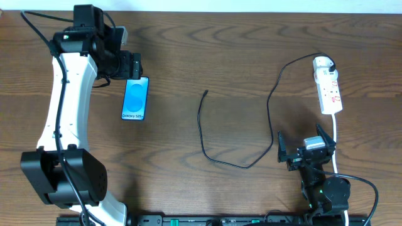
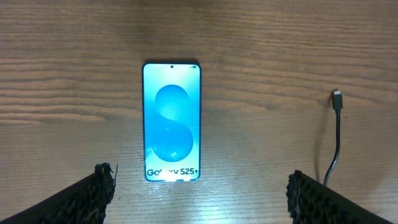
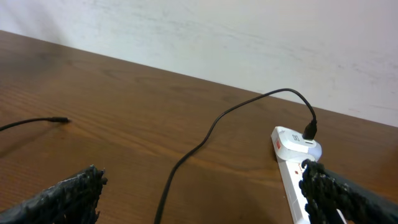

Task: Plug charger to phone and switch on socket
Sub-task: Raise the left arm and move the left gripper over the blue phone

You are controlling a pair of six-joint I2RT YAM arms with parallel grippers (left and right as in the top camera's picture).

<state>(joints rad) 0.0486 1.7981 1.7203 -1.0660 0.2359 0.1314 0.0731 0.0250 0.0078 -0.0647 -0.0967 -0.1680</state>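
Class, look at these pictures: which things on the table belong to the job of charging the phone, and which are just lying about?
Belong to the job:
- slim black-edged smartphone with a bright blue screen
- long thin black charger cable
- narrow white power strip with red switch marks

Just there:
- thick white power-strip cord
- brown wooden table

The phone [image 1: 135, 99] lies flat and face up, its screen lit blue and reading "Galaxy S25+". The charger [image 1: 200, 122], a thin black cable, loops loosely; its small tip [image 1: 206, 93] lies free, well apart from the phone. Its black plug [image 1: 331, 64] sits at the rounded end of the socket [image 1: 329, 93], a narrow white strip.
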